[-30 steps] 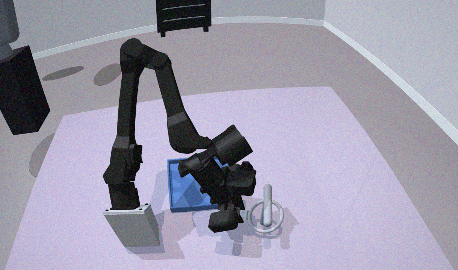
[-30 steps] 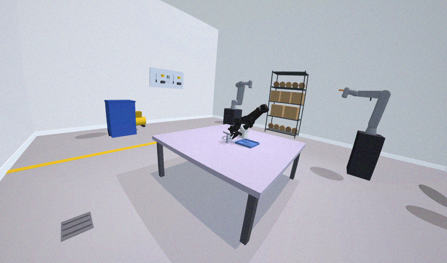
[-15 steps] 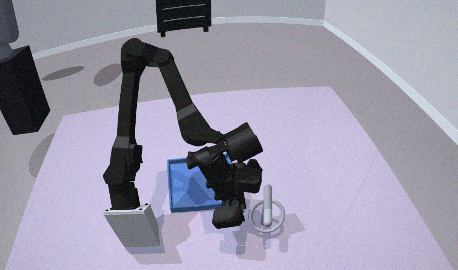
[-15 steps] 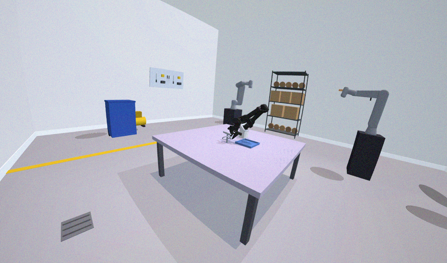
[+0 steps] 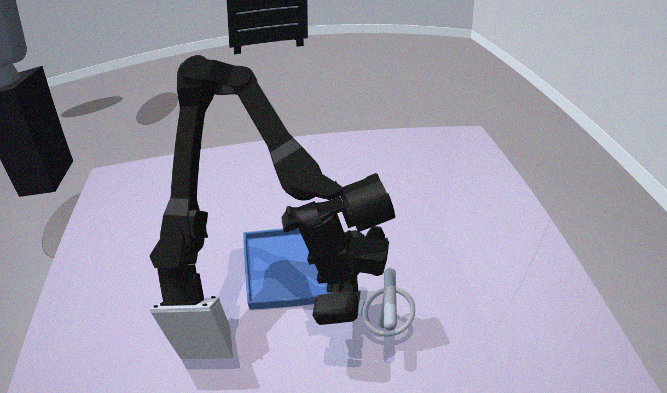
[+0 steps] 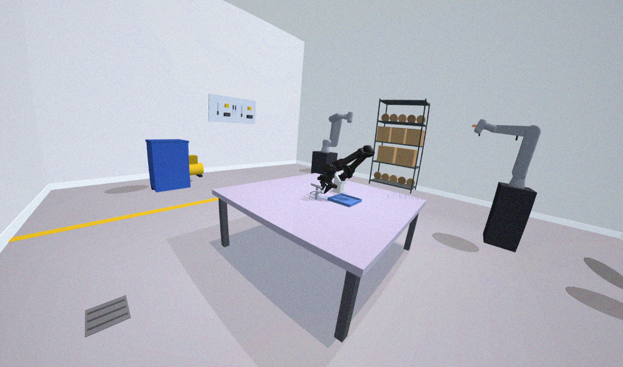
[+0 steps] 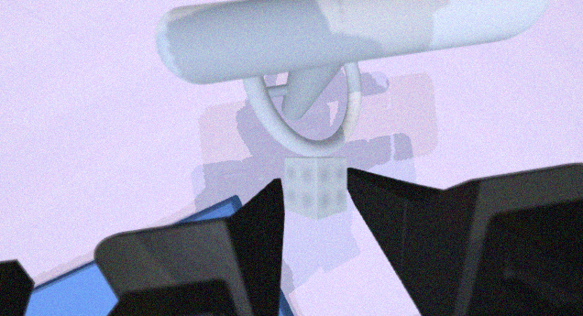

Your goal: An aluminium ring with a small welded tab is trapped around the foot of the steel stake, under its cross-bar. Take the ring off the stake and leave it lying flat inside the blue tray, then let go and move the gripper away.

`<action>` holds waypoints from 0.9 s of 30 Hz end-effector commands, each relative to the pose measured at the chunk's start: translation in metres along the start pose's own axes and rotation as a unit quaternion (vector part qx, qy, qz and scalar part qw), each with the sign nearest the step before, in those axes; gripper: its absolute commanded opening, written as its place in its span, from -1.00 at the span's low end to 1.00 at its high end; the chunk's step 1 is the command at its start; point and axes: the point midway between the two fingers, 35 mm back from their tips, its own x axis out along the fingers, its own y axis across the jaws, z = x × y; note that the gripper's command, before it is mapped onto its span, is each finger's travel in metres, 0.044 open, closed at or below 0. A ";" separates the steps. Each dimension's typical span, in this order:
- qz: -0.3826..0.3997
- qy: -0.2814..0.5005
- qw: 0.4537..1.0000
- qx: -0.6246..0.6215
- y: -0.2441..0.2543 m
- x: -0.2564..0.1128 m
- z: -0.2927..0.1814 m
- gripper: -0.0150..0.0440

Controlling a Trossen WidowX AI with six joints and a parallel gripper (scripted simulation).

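From here I see the gripper (image 5: 359,304) (image 6: 324,191) (image 7: 313,179) clamped partway closed on the tab (image 5: 360,304) (image 7: 316,185). The ring (image 5: 412,317) (image 6: 311,193) (image 7: 316,147) hangs raised around the stake (image 7: 302,91) (image 6: 316,195), below its cross-bar (image 5: 389,302) (image 6: 317,186) (image 7: 293,31). Gripping looks done; freeing it, laying it in the blue tray (image 5: 247,269) (image 6: 348,204) (image 7: 69,288), at ten o'clock from the stake in the top view, and releasing remain.

In the top view, the arm's dark wrist hides the right part of the blue tray (image 5: 249,273) (image 6: 348,204) (image 7: 73,292). At the wrist view's top, the cross-bar (image 5: 389,298) (image 6: 316,185) (image 7: 275,36) covers the ring's far side (image 7: 352,80).
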 end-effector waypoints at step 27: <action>-0.032 0.065 0.997 -0.016 0.016 -0.021 0.006 -0.49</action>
